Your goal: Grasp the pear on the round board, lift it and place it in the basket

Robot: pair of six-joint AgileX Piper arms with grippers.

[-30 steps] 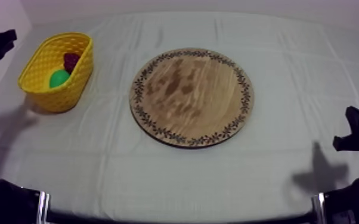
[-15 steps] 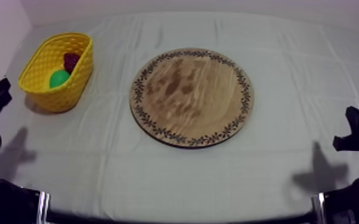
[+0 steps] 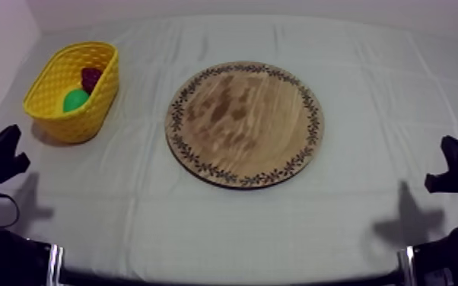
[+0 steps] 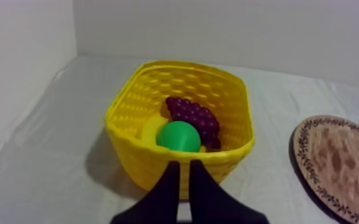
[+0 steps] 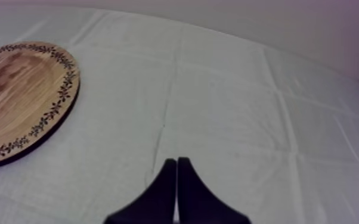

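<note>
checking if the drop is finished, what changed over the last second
The left gripper drew back from beside the yellow basket toward its resting place at my near left, holding nothing. The pear and grapes in the basket, the wooden board and the right gripper stayed put.

The left gripper (image 3: 2, 154) sits low at the left edge of the top view, with the left arm (image 3: 7, 257) a black mass in the lower left corner. In its wrist view the 2 black fingers (image 4: 171, 186) lie together as a narrow wedge, holding nothing. The right gripper (image 3: 453, 163) sits low at the right edge, its 2 fingers (image 5: 169, 182) likewise pressed together and empty.
</note>
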